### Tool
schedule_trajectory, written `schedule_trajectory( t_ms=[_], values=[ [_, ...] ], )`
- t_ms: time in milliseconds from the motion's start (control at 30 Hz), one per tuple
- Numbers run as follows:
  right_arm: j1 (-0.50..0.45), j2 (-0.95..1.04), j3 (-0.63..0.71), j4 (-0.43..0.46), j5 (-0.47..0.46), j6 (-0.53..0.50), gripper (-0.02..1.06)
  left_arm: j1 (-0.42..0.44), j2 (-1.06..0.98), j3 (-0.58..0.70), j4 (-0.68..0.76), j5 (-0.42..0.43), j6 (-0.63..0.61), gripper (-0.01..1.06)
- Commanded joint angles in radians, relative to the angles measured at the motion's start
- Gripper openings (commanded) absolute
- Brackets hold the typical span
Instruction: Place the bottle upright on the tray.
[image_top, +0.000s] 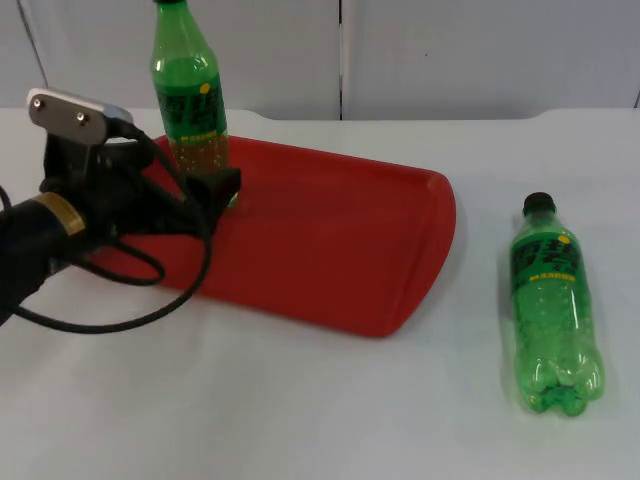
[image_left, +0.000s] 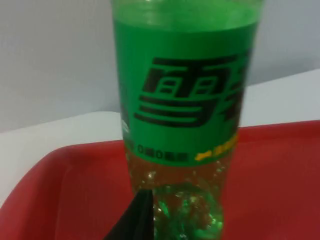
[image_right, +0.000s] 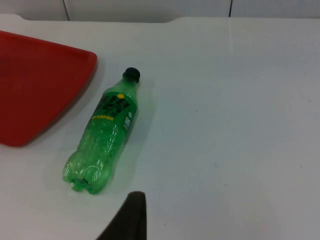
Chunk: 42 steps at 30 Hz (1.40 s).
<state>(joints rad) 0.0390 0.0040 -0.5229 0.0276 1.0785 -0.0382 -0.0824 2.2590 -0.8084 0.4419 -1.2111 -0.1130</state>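
The white bench (image_top: 320, 420) carries a red tray (image_top: 330, 250) at its middle. A green bottle (image_top: 190, 90) stands upright on the tray's far left corner, its label facing the left arm. A second green bottle (image_top: 552, 305) lies on its side on the bench, right of the tray and apart from it, black cap toward the wall. The left gripper (image_top: 222, 188) sits at the standing bottle's base, fingers (image_left: 132, 220) open. Whether the right gripper's fingers are spread or together cannot be told.

Top overhead; wrists near; all share tray (image_top: 400, 250).
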Motion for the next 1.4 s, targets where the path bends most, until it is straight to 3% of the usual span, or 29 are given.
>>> schedule_trajectory(
  t_ms=[0,100,200,233,367,433,567,767,1067,1367],
  values=[
    [-0.005,-0.004,0.007,0.001,-0.001,0.001,1.02,0.002,-0.048,0.042,-0.005,-0.01,0.001,1.05],
    [-0.005,-0.004,0.007,0.001,-0.001,0.001,1.02,0.002,-0.107,0.071,0.023,-0.01,-0.011,1.05],
    [-0.005,-0.004,0.007,0.001,-0.001,0.001,1.02,0.002,-0.211,0.096,0.069,0.133,-0.014,1.05],
    [-0.005,-0.004,0.007,0.001,-0.001,0.001,1.02,0.002,-0.211,0.096,0.069,0.133,-0.014,1.05],
    [-0.005,-0.004,0.007,0.001,-0.001,0.001,1.02,0.002,-0.369,0.106,0.078,0.367,-0.048,1.05],
    [-0.005,-0.004,0.007,0.001,-0.001,0.001,1.02,0.002,-0.403,0.106,0.078,0.408,-0.057,1.05],
    [-0.005,-0.004,0.007,0.001,-0.001,0.001,1.02,0.002,-0.557,0.106,0.078,0.574,-0.108,1.05],
    [-0.005,-0.004,0.007,0.001,-0.001,0.001,1.02,0.002,-0.718,0.106,0.08,0.692,-0.196,1.05],
    [-0.005,-0.004,0.007,0.001,-0.001,0.001,1.02,-0.007,-0.95,0.106,0.099,0.953,-0.345,1.05],
    [-0.005,-0.004,0.007,0.001,-0.001,0.001,1.02,-0.118,-1.096,0.106,0.089,1.143,-0.348,1.05]
  ],
)
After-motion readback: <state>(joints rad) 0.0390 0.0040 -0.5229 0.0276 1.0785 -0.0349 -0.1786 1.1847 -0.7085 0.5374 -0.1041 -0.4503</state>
